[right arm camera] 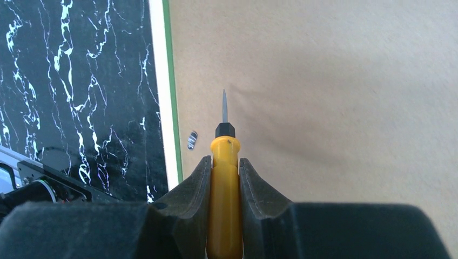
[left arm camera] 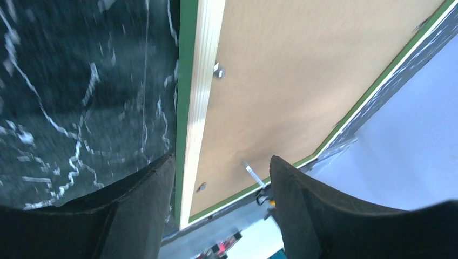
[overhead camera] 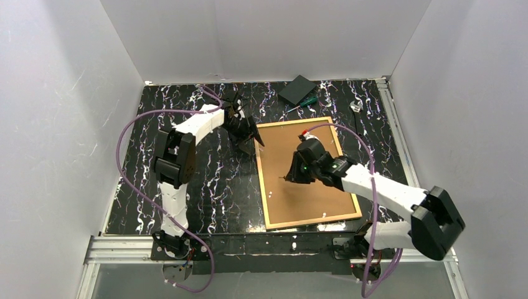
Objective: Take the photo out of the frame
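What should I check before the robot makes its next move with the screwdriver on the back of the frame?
1. Screwdriver gripped firmly: ok, the right gripper is shut on the yellow handle.
2. Blade tip on the metal tab: not ok, the tip points over the backing board, beside the tab.
3. Frame lying back side up: ok.
4. Left gripper steadying the frame: not ok, it is open at the frame's edge.
5. Photo free to come out: cannot tell, it is hidden under the backing board.
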Motion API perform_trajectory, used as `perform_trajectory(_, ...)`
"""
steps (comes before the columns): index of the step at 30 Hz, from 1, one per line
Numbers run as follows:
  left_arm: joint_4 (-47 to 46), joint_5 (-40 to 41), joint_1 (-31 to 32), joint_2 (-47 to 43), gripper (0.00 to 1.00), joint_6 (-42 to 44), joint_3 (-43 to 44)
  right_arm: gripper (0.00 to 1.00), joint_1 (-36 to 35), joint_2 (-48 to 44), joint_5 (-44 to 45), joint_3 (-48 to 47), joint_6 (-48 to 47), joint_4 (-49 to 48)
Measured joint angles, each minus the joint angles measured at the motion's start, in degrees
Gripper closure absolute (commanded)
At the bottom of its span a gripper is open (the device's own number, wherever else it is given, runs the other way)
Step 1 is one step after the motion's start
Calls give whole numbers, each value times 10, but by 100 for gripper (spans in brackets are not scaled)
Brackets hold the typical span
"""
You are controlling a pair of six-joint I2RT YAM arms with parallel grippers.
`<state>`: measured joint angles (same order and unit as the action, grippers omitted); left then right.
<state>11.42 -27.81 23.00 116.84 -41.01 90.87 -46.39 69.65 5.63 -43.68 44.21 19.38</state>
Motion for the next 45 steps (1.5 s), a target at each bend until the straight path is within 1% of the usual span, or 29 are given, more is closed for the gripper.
perform_trajectory(1,-6,2,-6,10,42,-3,13,99,2,21,-5,-17,-7,0)
perform_trajectory(3,-18,8,-17,40,43,-11,44,99,3,57,-14,-52,-20,-2)
perform_trajectory(4,-25,14,-20,50,41,-14,52,99,3,71,-17,-68,-26,-4)
perform_trajectory(6,-41,26,-28,75,34,-23,64,99,5,97,-20,-101,-39,-6)
perform_trajectory(7,-47,31,-32,82,33,-26,65,99,6,107,-21,-113,-43,-8)
perform_trajectory(9,-56,40,-39,99,33,-36,69,99,11,131,-20,-141,-57,-10)
perform_trajectory(13,-61,30,-50,133,33,-58,116,99,22,178,-20,-188,-80,-10)
perform_trajectory(15,-77,24,-54,148,37,-66,135,99,26,202,-20,-206,-89,-12)
perform_trajectory(18,-91,8,-57,170,48,-81,160,99,30,230,-20,-222,-101,-13)
perform_trajectory(21,-103,-8,-57,190,56,-91,179,99,32,254,-21,-234,-109,-13)
perform_trajectory(25,-111,-34,-60,207,63,-99,192,99,32,280,-30,-254,-115,-16)
perform_trajectory(30,-108,-52,-61,223,62,-101,210,99,33,294,-19,-264,-114,-15)
perform_trajectory(45,-123,-59,-64,222,61,-113,199,99,33,342,44,-316,-99,-16)
